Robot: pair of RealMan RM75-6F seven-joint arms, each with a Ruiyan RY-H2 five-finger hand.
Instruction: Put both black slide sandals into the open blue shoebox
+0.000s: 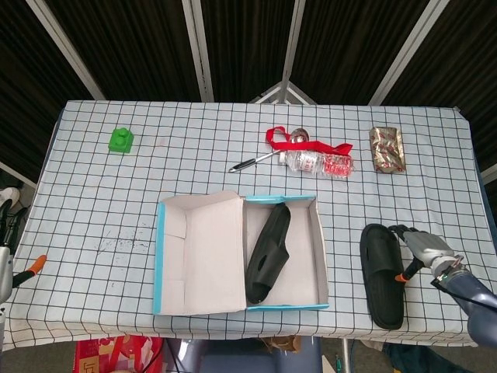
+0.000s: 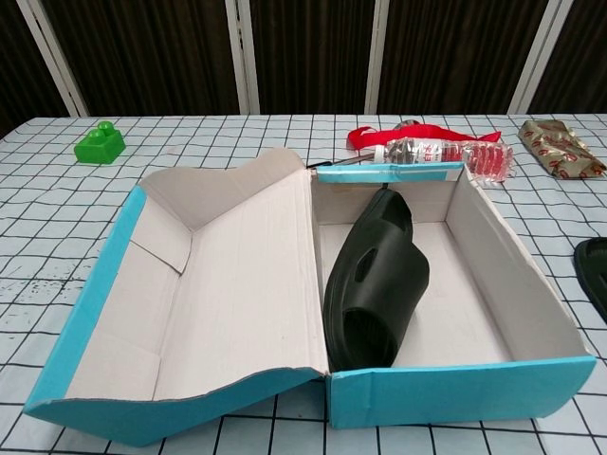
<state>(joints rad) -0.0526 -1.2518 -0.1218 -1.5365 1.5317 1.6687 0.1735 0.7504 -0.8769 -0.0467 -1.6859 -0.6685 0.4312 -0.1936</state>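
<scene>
The open blue shoebox (image 1: 320,250) (image 2: 455,391) stands near the table's front edge, its lid folded out to the left. One black slide sandal (image 1: 268,252) (image 2: 376,281) lies inside it, leaning on its side against the left wall. The other black sandal (image 1: 382,273) (image 2: 594,268) lies flat on the table right of the box. My right hand (image 1: 419,247) hovers at this sandal's right edge, fingers spread, holding nothing. At the far left edge of the head view only a bit of my left hand (image 1: 6,233) shows, off the table; how its fingers stand is not shown.
At the back lie a water bottle (image 1: 318,163) with a red ribbon (image 1: 289,140), a pen (image 1: 250,163) and a foil packet (image 1: 387,149). A green block (image 1: 120,141) sits at the back left. The checked cloth ends close in front of the box.
</scene>
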